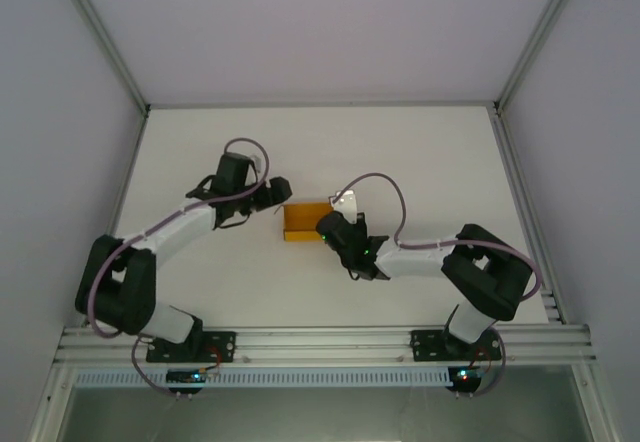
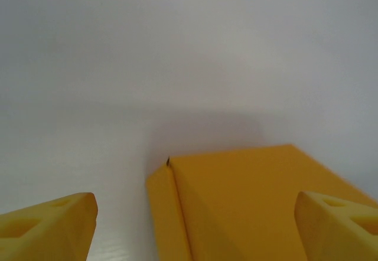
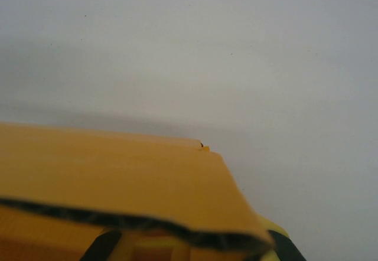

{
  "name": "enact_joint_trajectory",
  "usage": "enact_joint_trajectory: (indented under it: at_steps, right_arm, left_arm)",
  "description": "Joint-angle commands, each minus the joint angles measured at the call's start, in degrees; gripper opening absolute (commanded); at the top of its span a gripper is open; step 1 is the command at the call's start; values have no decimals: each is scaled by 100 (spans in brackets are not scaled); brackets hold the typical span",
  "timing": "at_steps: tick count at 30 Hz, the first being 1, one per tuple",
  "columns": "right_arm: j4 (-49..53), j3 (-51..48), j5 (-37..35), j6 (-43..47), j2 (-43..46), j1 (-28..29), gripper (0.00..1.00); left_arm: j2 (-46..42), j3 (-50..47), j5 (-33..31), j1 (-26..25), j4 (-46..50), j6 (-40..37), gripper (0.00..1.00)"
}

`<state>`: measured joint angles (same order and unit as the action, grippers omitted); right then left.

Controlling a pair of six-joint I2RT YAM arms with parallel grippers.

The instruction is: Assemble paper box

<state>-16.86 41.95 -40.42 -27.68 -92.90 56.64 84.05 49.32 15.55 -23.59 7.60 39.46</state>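
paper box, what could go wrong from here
1. The right pincer seems to grip just one thin edge of the paper box, so the card could bend or slip out.
2. The left pincer is open right at the box's other end. Closing or pushing there might crush a wall or shove the box along the table.
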Motion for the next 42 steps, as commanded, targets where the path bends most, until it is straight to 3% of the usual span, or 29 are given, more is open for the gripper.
enact_joint_trajectory:
  at_steps: [1, 8, 20, 24, 28, 33, 38, 42]
  right_arm:
    - [737, -41, 96, -137, -202, 99, 5]
    - [906, -49, 56, -86, -101, 237, 11]
    - [2218, -76, 353, -398, 828, 589, 38]
    - [2832, -229, 736, -629, 1202, 645, 52]
    - [3310, -372, 994, -800, 1525, 672, 56]
    - [3611, -352, 1393, -551, 1971, 672, 73]
    - [3377, -502, 1979, -407, 2407, 233, 100]
    - [3287, -494, 2579, -305, 2601, -397, 99]
  left_arm:
    - [85, -155, 680, 15, -668, 275, 81]
    - [554, -545, 1037, 13, -1370, 583, 61]
    - [766, -1283, 1126, -57, -2255, 853, 48]
    - [923, -1384, 1094, -101, -2474, 870, 44]
    - [1051, -1447, 1217, -110, -2702, 888, 41]
    - [1139, -1429, 1140, -119, -2649, 788, 37]
    - [1259, -1392, 1055, -111, -2645, 672, 34]
    - [1443, -1337, 1075, -89, -2655, 598, 30]
